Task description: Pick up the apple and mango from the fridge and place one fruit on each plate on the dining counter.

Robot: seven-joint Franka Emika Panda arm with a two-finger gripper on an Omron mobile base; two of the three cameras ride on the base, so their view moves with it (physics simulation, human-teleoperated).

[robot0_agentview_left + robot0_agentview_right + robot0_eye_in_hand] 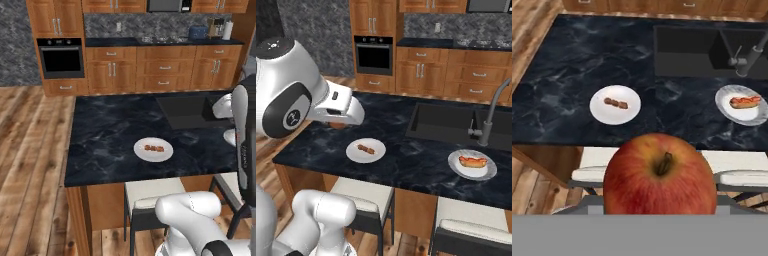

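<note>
1. I was in the carry step: the apple (660,173) sat in the claw (660,212), filling the bottom of the hand view, stem toward the camera. The fingers themselves showed on either side of the fruit, and I judged the claw closed on it.
2. The apple hung short of the surface (577,65), over the pale-seated stools (592,165) along its near edge, not yet above either plate.
3. The left plate (615,104) lay close to the near edge of the surface, left of the sunken sink (687,50), with small brown bits on it. The right plate (743,104) lay near the same edge, just in front of the grey faucet (747,60), with an orange-red sausage-like piece on it.
4. Neither plate held a fruit, so I judged the task under halfway: this apple was still to set down, the mango still to fetch.
5. The next move, as I read it, called for reaching forward over the near edge, centring above a bare part of one plate, lowering, then letting go.
6. In the right base view the arm was held high at the left, short of the surface, with the hand pitched to look forward and down across the plates.
</note>
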